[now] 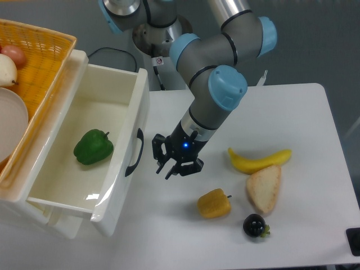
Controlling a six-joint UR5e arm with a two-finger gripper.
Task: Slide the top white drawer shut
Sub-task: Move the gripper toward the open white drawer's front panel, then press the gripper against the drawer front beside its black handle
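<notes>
Top white drawer (84, 152) open, left of hand (170, 163).

I see bright, even overhead light, soft shadows, glare on the glossy white plastic drawer's front edge (107, 202); focus is sharp.

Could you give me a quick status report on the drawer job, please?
End effector open, empty, just right of the handle, not touching. Top drawer fully open, green pepper inside. Nothing between end effector and drawer front.
</notes>
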